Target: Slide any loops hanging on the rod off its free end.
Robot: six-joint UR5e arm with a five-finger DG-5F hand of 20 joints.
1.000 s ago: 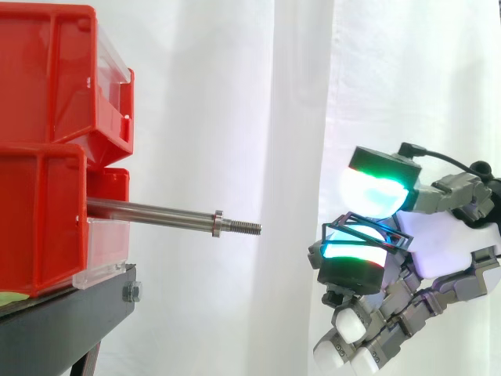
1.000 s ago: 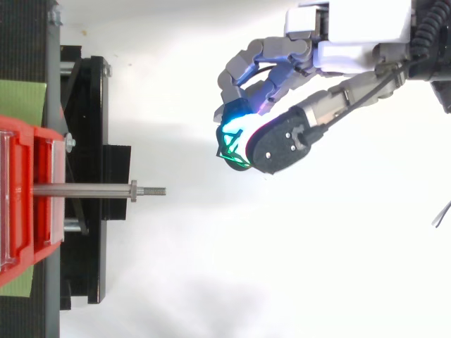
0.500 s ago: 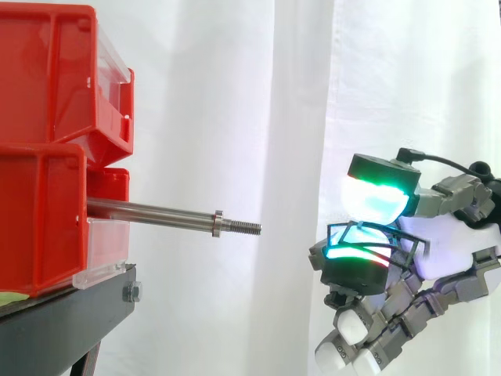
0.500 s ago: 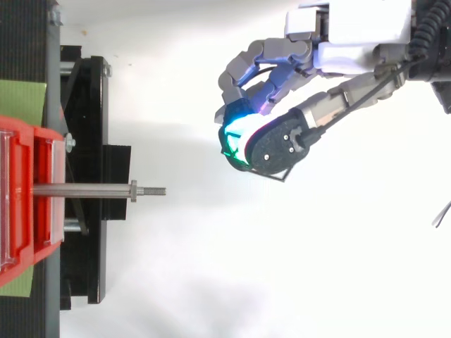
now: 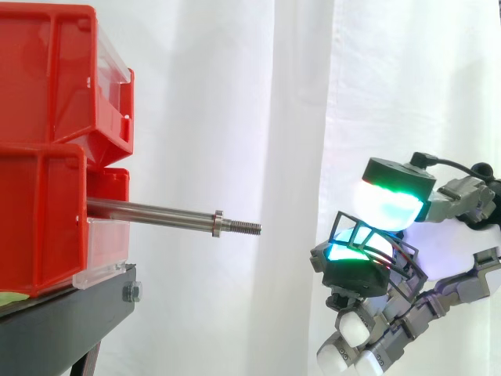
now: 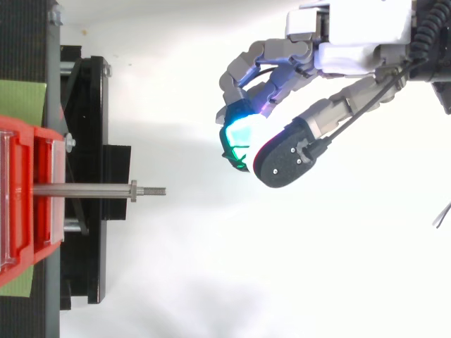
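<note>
The rod (image 5: pixel 153 211) sticks out bare from the red bins (image 5: pixel 43 219), and well beyond its threaded free end, a little lower, the hand (image 6: pixel 352 32) has its fingers curled, with a thin black wire loop (image 5: pixel 356 229) caught between two glowing pads.

The rod (image 5: pixel 149 212) is smooth bare metal with a dull sheen, threaded at its tip. The bins (image 5: pixel 43 86) are glossy red plastic with clear plastic fronts. The stand (image 5: pixel 66 317) is matt black and the curtain (image 5: pixel 235 102) is white cloth. The loop (image 5: pixel 403 254) seems to be thin dark wire or plastic.
</note>
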